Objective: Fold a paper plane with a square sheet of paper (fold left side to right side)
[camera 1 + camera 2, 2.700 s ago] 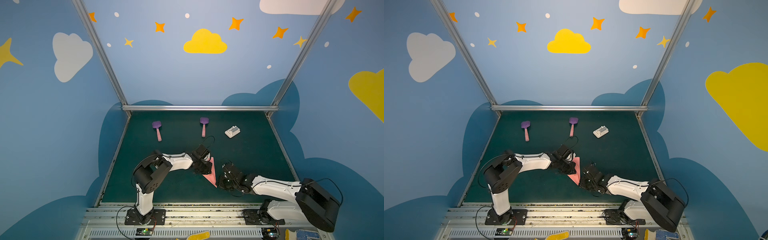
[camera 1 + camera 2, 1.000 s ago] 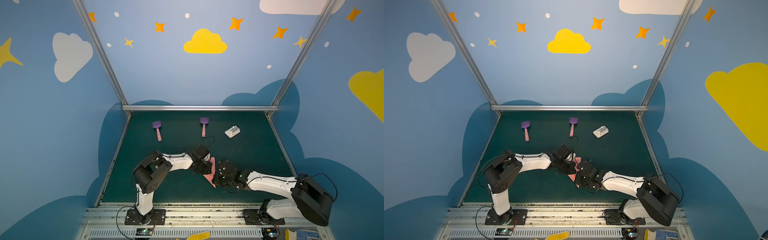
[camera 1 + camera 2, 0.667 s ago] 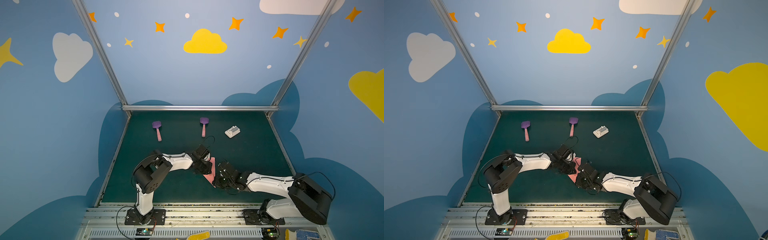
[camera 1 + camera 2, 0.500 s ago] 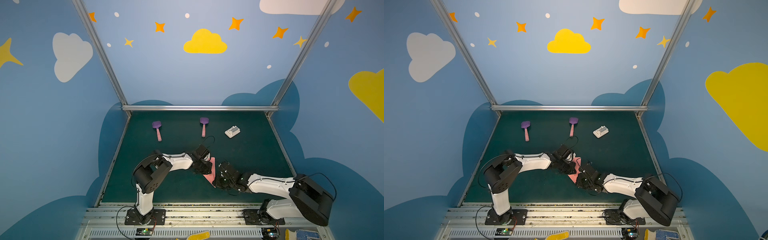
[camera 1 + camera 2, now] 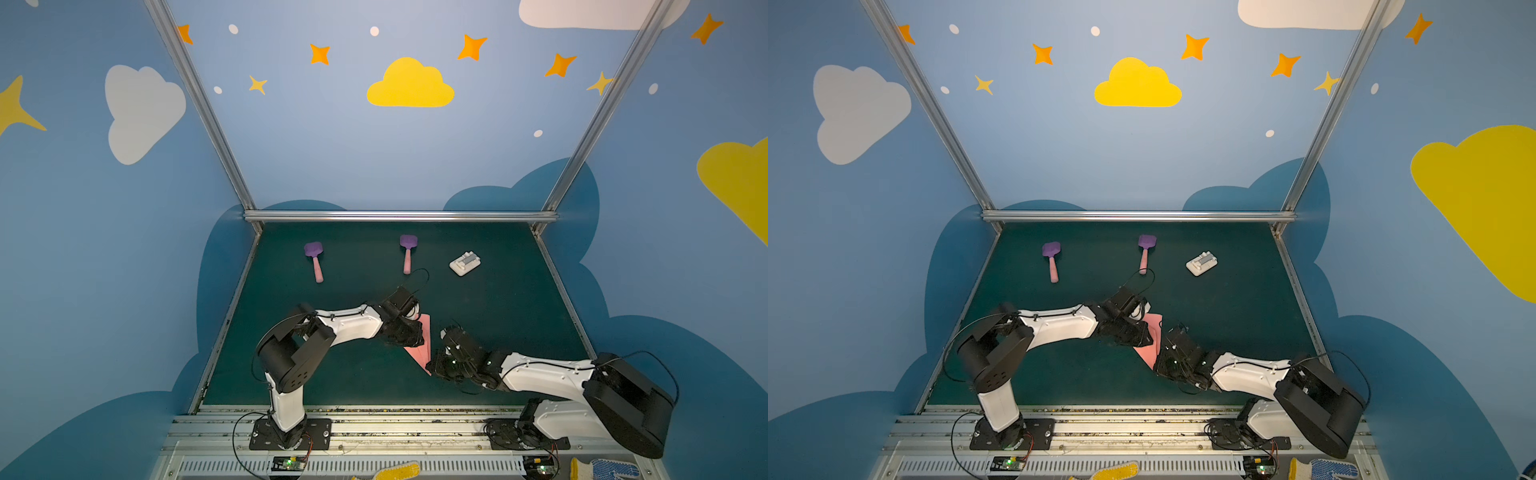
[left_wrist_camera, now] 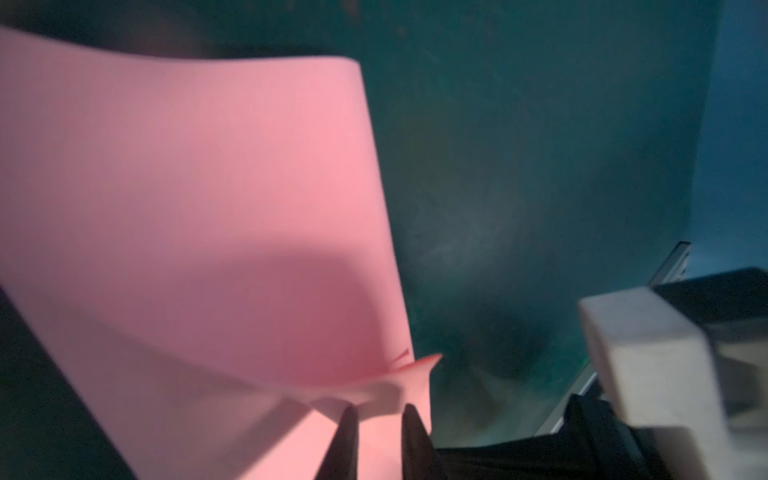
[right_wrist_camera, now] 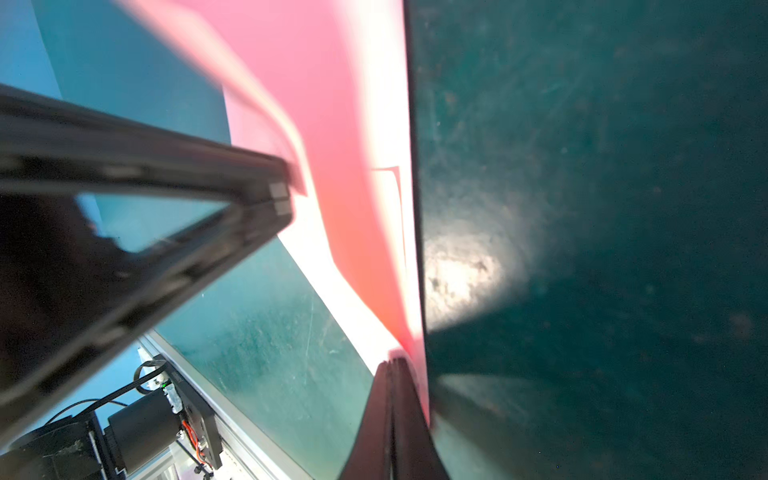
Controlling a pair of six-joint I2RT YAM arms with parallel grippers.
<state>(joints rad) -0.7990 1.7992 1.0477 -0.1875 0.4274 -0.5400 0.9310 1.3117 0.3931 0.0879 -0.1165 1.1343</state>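
Both arms reach into the middle of the scene, the left arm [image 5: 349, 324] from the left and the right arm [image 5: 544, 374] from the right, and they meet over the pink paper [image 5: 422, 353]. The paper sits mid-table toward the near edge, folded narrow with its point aimed near. My read is that one arm anchors while the other folds. The right pincer [image 7: 392, 368] is squeezed fully closed right at the pointed near end, probably so the paper can't skate around; I can't tell whether it pinches the tip or just presses on it. The left pincer [image 6: 379, 419] has its jaws cracked a little apart at the edge of a flap that curls up off the rest, not creased flat yet. It doesn't look like a real grip to me, more like steering the left side over to the right. The room has blue walls [image 5: 374, 158] with painted clouds and stars. The table [image 5: 498, 316] is a scuffed dark green mat. Well apart at the far side lie two purple spatulas [image 5: 314, 257] and a small white block [image 5: 465, 263], both out of the way.
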